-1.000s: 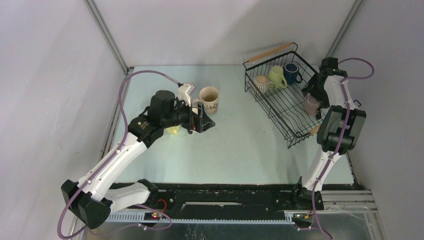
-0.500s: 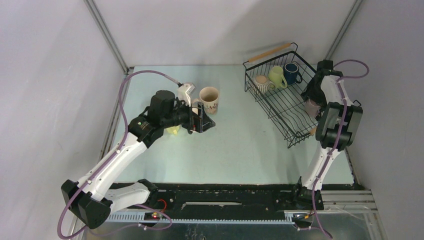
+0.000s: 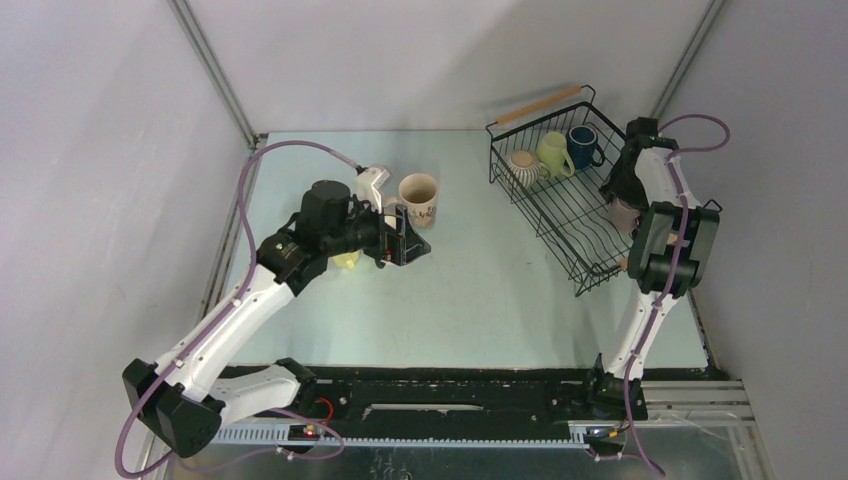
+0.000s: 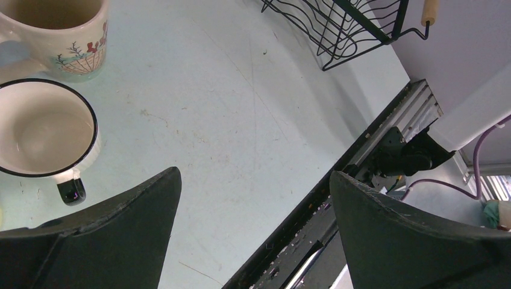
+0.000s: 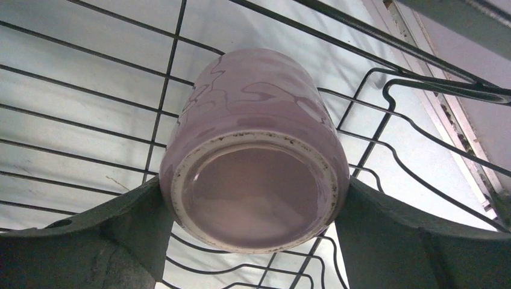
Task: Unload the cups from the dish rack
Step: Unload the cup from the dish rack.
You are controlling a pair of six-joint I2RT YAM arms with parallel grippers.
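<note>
Left pincer [image 4: 254, 174]: spread wide, holding nothing.
White cup [image 4: 42, 129]: ahead-left of it, flowered cup [image 4: 60, 30] beyond.
Right pincer [image 5: 253, 186]: pinching the pink cup [image 5: 253, 114] by both sides.
Pink cup: between its fingers, base towards it, inside the rack [image 3: 560, 210].

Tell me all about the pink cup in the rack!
The pink cup is glossy mauve pottery with a wavy darker pattern. It rests on the wires of the black rack, bottom turned toward the camera, showing a pale foot ring. Mouth and any handle are hidden. The right claw has a finger close against each side.
</note>
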